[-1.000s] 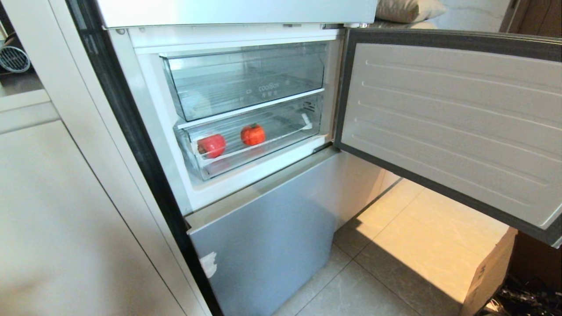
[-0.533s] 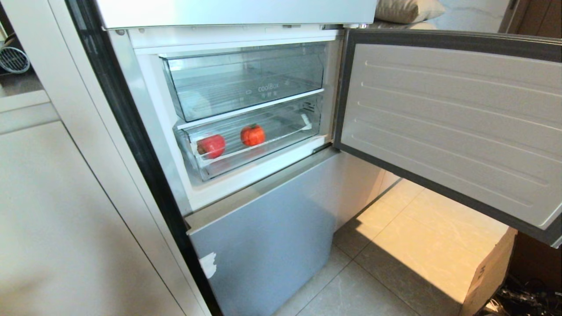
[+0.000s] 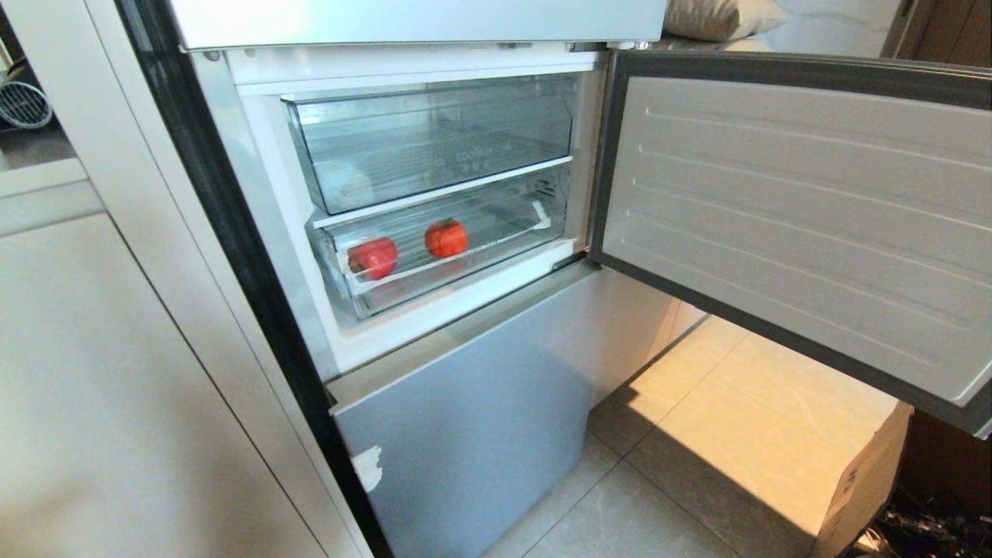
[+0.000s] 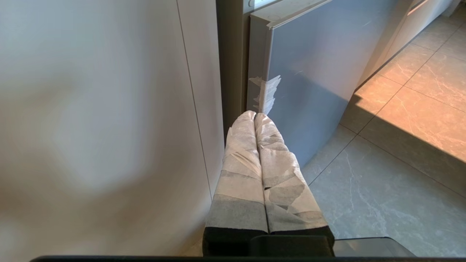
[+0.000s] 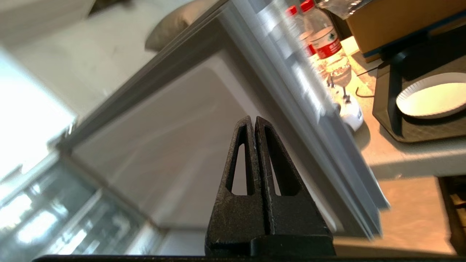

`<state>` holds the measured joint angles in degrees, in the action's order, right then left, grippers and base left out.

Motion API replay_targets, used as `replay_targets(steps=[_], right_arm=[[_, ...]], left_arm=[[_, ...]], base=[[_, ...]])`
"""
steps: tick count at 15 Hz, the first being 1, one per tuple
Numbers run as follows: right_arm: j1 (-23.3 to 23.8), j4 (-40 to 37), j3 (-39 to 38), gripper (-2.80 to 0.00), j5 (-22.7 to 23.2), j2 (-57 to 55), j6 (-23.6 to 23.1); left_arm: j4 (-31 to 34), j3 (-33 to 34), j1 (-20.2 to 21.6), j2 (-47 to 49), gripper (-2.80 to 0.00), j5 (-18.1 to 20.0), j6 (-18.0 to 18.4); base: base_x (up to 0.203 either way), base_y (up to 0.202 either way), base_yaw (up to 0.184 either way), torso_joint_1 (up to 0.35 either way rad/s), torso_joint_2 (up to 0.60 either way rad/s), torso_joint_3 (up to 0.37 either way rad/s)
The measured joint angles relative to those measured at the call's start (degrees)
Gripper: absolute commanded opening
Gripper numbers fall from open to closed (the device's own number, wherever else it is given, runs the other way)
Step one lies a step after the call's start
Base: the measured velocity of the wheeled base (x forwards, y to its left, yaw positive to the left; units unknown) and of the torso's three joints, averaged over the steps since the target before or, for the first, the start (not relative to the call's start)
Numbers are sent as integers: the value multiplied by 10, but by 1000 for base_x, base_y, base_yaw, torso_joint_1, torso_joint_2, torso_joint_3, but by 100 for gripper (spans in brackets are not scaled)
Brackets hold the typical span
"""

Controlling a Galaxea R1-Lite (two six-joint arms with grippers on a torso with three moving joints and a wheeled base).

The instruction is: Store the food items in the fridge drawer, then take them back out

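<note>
Resting inside one fridge drawer (image 3: 434,291) are two food items (image 3: 373,257), both tools (image 4: 255,115) (image 5: 253,119) closed, empty.

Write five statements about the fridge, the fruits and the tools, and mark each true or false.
1. Both red fruits lie in the shallow lower drawer. True.
2. The coolBox bin holds a fruit. False: none shows in it.
3. The fridge door is shut. False: it stands open.
4. The right tool is shut, holding nothing. True.
5. The left tool grips a fruit. False: it is shut on nothing, low beside the grey lower door.
</note>
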<state>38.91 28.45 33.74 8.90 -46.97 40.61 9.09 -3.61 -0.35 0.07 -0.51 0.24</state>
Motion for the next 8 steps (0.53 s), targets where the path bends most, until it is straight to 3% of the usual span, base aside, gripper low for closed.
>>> replay_targets(steps=[2,5,8], right_arm=[[57,67,8,-280,34,-82,38],[123,152,39,-280,49,-179,72],[163,164,82,-280,57,-245,101]], left_arm=[[0,0,0,0,-280,0,0],[0,0,0,0,-280,0,0],[0,0,0,0,-280,0,0]], base=[[0,0,0,0,0,0],[0,0,0,0,0,0],[0,0,0,0,0,0]])
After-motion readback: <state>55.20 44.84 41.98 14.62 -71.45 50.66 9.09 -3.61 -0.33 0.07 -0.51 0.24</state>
